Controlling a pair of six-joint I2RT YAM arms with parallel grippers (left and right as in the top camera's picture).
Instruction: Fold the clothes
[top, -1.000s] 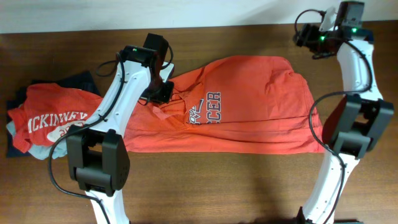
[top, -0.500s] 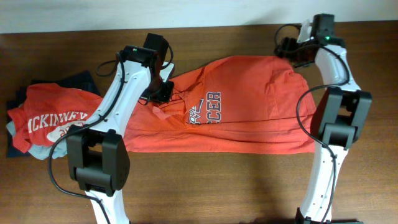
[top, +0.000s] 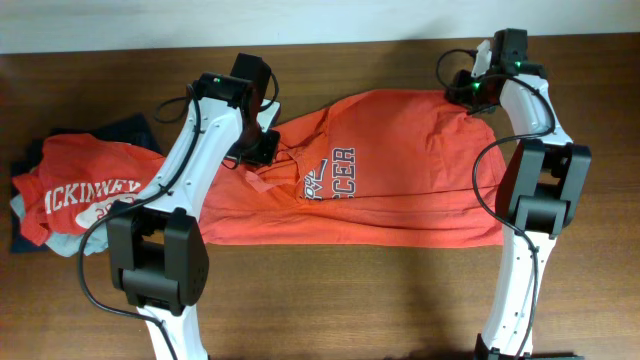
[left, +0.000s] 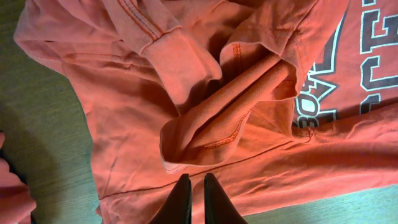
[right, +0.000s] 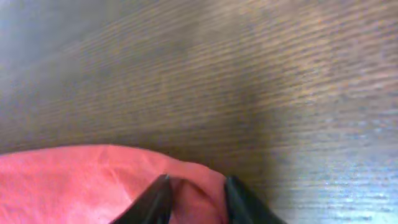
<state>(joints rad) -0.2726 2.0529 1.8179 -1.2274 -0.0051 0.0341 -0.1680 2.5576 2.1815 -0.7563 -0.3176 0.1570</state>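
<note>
Across the middle of the wooden table (top: 350, 300) the orange-red T-shirt (top: 400, 170) is spread chest side up. It is wrinkled, and its grey-and-white lettering (top: 335, 170) is partly hidden by a bunched fold at the left. That bunching is shown closely in the left wrist view, where a sleeve cuff (left: 186, 53) and rolled seams are heaped on the flatter cloth.

The left gripper (left: 194, 186) is held over this heap with its jaws almost together, and no cloth is seen between them. At the far right corner of the shirt the right gripper (right: 197, 182) is set with its jaws apart, and the cloth edge lies between them, not yet pinched.

The step in hand is judged to be the taking of a far corner before a fold, so the task is judged to be at an early stage. For the next move the right jaws would need to be closed on the hem alone, clear of the tabletop. The bunched sleeve would need to be smoothed before any crease is laid.

One T-shirt is counted for folding, with two arms and two grippers at work. At the far left one pile of three garments is counted: a red shirt with white MCKINNEY print (top: 85, 190), a pale blue garment (top: 62, 244) and a navy garment (top: 135, 130).
</note>
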